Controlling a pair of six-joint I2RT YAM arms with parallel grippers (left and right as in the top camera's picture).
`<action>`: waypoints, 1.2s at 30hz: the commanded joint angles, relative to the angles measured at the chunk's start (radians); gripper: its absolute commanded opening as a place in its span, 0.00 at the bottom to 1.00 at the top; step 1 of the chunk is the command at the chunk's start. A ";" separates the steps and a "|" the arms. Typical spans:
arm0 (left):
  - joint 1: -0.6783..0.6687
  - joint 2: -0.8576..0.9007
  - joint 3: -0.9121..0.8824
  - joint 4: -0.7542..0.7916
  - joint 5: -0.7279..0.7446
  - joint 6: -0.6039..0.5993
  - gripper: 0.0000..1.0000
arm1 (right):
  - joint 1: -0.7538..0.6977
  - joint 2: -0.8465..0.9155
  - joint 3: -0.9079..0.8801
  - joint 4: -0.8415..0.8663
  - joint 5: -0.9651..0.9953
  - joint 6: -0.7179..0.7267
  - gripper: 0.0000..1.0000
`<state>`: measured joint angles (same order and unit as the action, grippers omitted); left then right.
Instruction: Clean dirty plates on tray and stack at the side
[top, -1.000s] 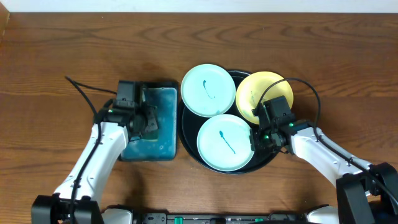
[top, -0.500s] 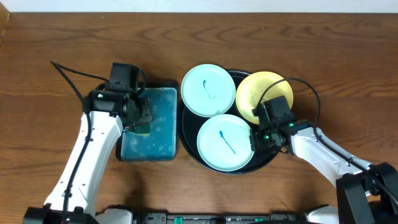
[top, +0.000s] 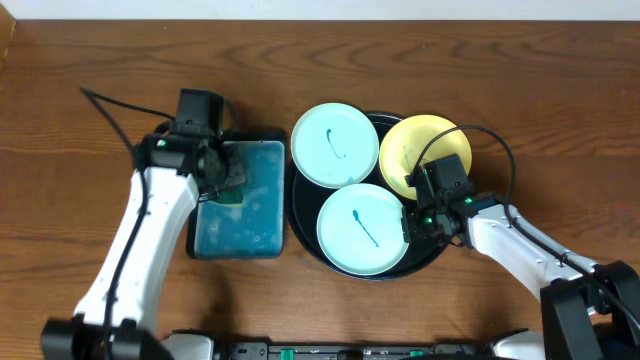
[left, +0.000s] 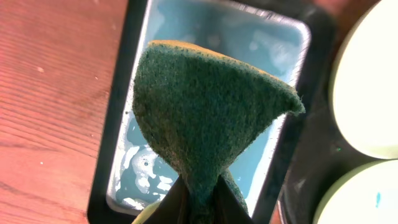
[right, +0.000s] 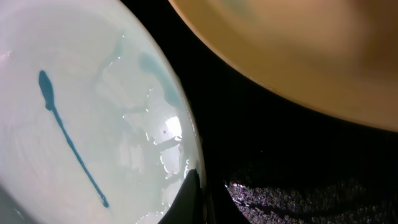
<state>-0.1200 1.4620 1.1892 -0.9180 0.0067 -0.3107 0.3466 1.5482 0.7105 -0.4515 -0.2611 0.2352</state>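
Now, my left pincer (left: 200, 202) clenches sponge (left: 205, 106) above basin (left: 118, 112) (best drip, then scrub along smear (right: 71, 134)); right pincer (right: 196, 193), shut, at rim of mint plate (right: 93, 74).

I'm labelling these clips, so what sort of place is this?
Probably a robot test bench staged for dishwashing, not a real kitchen: wooden table, a basin of blue-green water, smeared plates on a black tray.
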 joint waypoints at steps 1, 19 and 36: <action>-0.006 0.083 0.012 -0.013 -0.019 0.002 0.08 | 0.009 0.010 -0.008 -0.005 -0.016 -0.003 0.01; -0.223 0.180 0.104 0.114 0.075 0.074 0.07 | 0.008 0.010 -0.008 -0.005 -0.016 -0.004 0.01; -0.548 0.238 0.078 0.234 0.166 -0.218 0.08 | 0.008 0.010 -0.008 -0.007 -0.016 -0.003 0.01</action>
<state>-0.6338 1.6642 1.2713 -0.6891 0.1600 -0.4500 0.3466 1.5482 0.7105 -0.4515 -0.2611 0.2352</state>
